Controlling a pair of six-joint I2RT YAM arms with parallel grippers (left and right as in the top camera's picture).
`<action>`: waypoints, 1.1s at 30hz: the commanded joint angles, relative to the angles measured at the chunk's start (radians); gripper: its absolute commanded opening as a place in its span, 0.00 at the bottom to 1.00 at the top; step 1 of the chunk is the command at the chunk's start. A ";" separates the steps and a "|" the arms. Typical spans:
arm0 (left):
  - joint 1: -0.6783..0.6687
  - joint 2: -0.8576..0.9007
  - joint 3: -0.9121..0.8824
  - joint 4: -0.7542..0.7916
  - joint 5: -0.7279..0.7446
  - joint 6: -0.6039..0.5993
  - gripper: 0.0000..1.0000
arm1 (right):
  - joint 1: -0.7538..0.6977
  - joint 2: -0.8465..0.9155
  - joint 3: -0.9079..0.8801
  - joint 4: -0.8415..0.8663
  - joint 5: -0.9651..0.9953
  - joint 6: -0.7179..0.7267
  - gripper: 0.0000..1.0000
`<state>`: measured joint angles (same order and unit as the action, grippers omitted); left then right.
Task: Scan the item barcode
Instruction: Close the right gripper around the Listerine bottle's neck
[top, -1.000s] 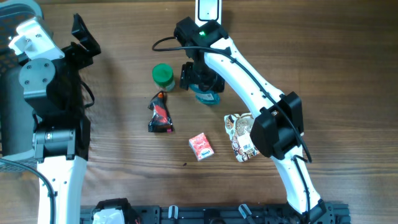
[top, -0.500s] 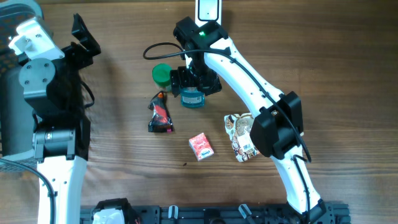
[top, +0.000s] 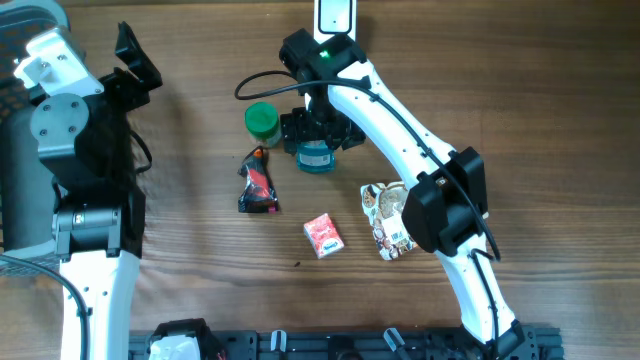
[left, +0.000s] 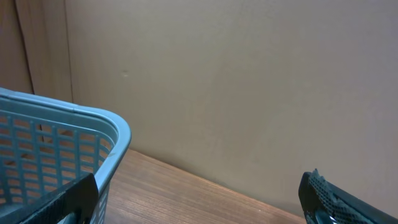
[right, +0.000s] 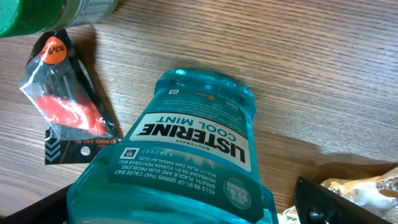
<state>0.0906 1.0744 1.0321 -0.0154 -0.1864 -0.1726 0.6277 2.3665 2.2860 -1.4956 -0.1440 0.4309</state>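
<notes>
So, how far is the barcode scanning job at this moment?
Done: nothing visibly scanned. In hand: the right gripper stands open around the mouthwash bottle, which stands on the table, ungripped. To do: grasping it, showing its barcode; the green jar, black packet, red box and patterned pouch wait. The left gripper idles open by the basket.

Overhead: fixed above the table, looking straight down from far enough to take in the whole work area.
Left wrist: high, facing level toward a beige wall; a blue basket stands close at left.
Right wrist: tilted steeply down, very near the mouthwash bottle, which fills much of the frame.
Shared: overhead and right wrist both show the bottle, the green-lidded jar and the red-and-black packet.
</notes>
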 joint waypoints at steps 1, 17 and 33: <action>-0.003 0.007 0.006 0.008 -0.010 0.012 1.00 | 0.004 0.018 0.000 -0.001 0.035 -0.015 1.00; -0.003 0.022 0.006 0.008 -0.010 0.012 1.00 | 0.070 0.018 0.026 -0.016 0.233 0.005 1.00; -0.003 0.022 0.006 0.008 -0.010 0.012 1.00 | 0.056 0.017 0.027 0.001 0.114 0.227 1.00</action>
<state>0.0906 1.0904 1.0321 -0.0154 -0.1864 -0.1726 0.6949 2.3665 2.2879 -1.4807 -0.0231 0.6167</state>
